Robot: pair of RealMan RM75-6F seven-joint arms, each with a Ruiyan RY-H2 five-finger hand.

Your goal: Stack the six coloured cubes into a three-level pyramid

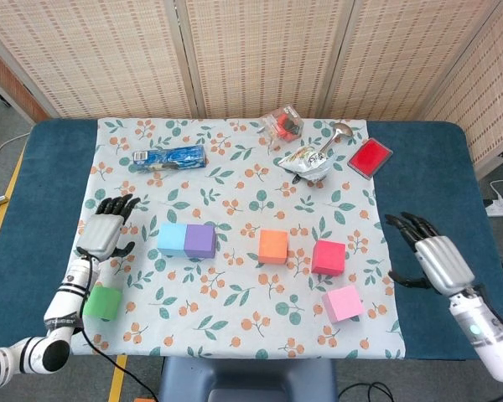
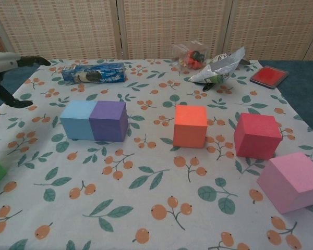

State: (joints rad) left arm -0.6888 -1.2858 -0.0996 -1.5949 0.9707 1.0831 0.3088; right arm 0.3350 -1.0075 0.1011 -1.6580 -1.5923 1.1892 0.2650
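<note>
Floral cloth (image 1: 235,285), base row just started: blue cube (image 1: 171,239) touches purple (image 1: 200,240). Both hands, left (image 1: 101,234) and right (image 1: 432,255), are spread and empty. Orange cube (image 1: 273,246) probably joins next.

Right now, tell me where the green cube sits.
In the head view the green cube sits at the tablecloth's front-left corner, just below the left hand and well left of the light blue cube. The chest view shows only a sliver at its left edge.
</note>
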